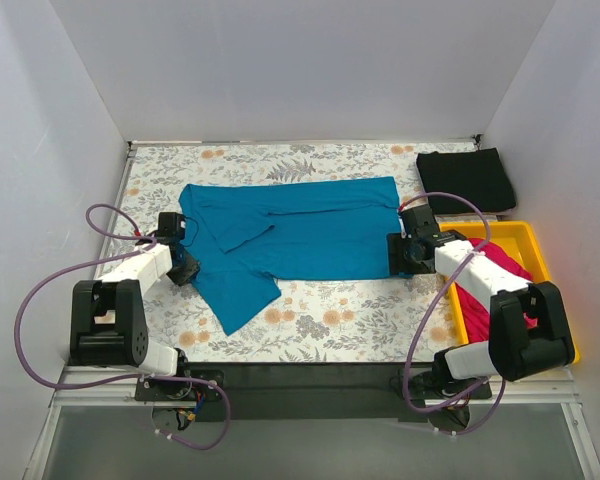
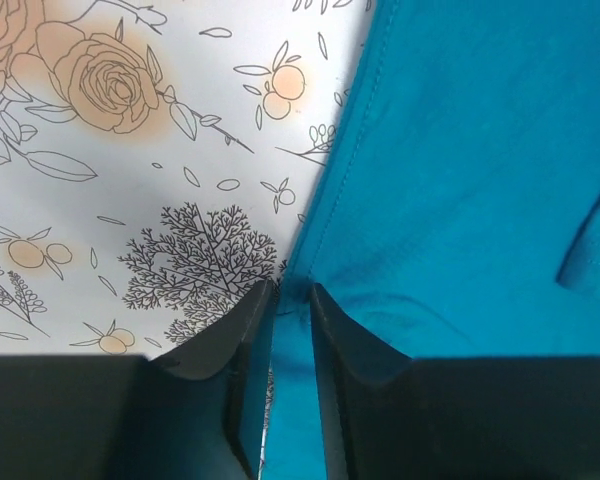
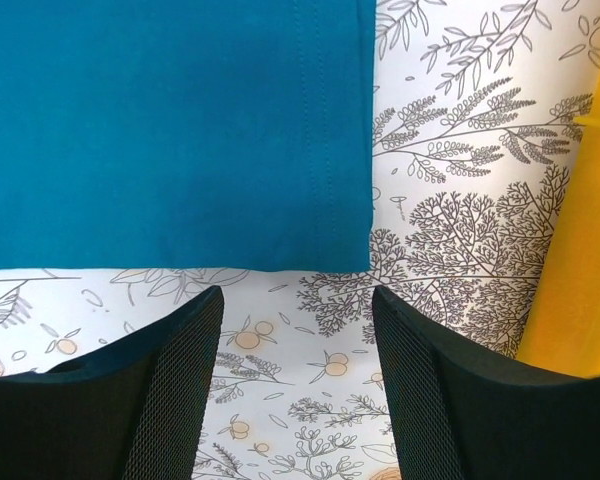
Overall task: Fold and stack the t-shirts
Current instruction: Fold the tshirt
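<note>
Teal-blue t-shirt (image 1: 310,235) was spread lengthwise between the arms: its left edge was pinched by the left gripper (image 2: 292,300), while its hem was faced, untouched, by the wide-spread right gripper (image 3: 298,300).

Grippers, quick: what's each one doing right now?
Left gripper: closed, pinching the edge of the teal t-shirt.
Right gripper: open, holding nothing.

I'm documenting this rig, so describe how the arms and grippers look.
The left arm and right arm have white links, black joint housings and looping purple cables. The left gripper and right gripper have black curved fingers; the right's look mesh-textured.
</note>
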